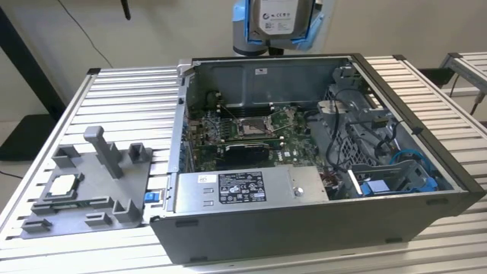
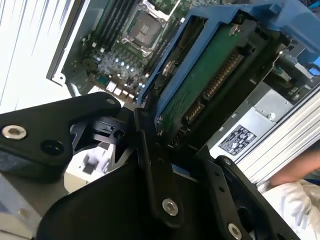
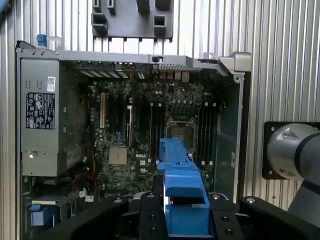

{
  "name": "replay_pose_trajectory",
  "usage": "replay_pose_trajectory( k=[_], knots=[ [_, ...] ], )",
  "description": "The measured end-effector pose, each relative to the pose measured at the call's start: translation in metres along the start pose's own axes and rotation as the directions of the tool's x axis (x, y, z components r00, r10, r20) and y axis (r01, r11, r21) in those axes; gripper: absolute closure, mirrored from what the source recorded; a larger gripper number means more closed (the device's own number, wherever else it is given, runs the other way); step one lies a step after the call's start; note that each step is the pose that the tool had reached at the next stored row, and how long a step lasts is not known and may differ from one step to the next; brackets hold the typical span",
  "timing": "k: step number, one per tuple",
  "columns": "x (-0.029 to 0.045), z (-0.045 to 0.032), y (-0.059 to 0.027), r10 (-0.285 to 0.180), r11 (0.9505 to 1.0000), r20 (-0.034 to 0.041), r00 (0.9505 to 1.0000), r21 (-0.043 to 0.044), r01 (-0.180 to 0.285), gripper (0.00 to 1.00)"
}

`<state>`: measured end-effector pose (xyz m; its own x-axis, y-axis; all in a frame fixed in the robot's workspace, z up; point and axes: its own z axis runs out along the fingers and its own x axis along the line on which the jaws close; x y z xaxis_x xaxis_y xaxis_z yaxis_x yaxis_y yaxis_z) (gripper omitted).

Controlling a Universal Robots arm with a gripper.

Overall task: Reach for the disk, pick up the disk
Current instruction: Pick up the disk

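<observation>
The disk (image 1: 278, 17), a silver-grey drive with a white label in a bright blue carrier, hangs in the air above the back wall of the open computer case (image 1: 426, 211) in the exterior view. My gripper (image 3: 182, 225) is shut on it. In the first wrist view its black fingers (image 3: 150, 220) flank the blue carrier (image 3: 181, 190) over the motherboard. In the second wrist view the disk (image 2: 200, 85) shows its green circuit-board underside, tilted, with my gripper (image 2: 165, 145) clamped on its near end.
Inside the case lie the motherboard (image 1: 251, 128), a grey power-supply box with a sticker (image 1: 243, 188) and blue drive bays (image 1: 396, 177). On the slatted table (image 1: 122, 97) at the exterior view's left stands a grey fixture (image 1: 106, 165) holding a small square chip (image 1: 61, 185). A person's sleeve (image 2: 295, 200) shows beside the case.
</observation>
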<state>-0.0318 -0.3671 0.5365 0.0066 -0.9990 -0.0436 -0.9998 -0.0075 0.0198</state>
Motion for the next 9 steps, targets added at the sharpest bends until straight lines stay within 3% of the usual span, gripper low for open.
replay_pose_trajectory(
  k=[9],
  knots=[
    [0.0002,-0.0006,-0.0410,0.000,1.0000,0.0001,1.0000,-0.0003,0.000,1.00]
  ],
)
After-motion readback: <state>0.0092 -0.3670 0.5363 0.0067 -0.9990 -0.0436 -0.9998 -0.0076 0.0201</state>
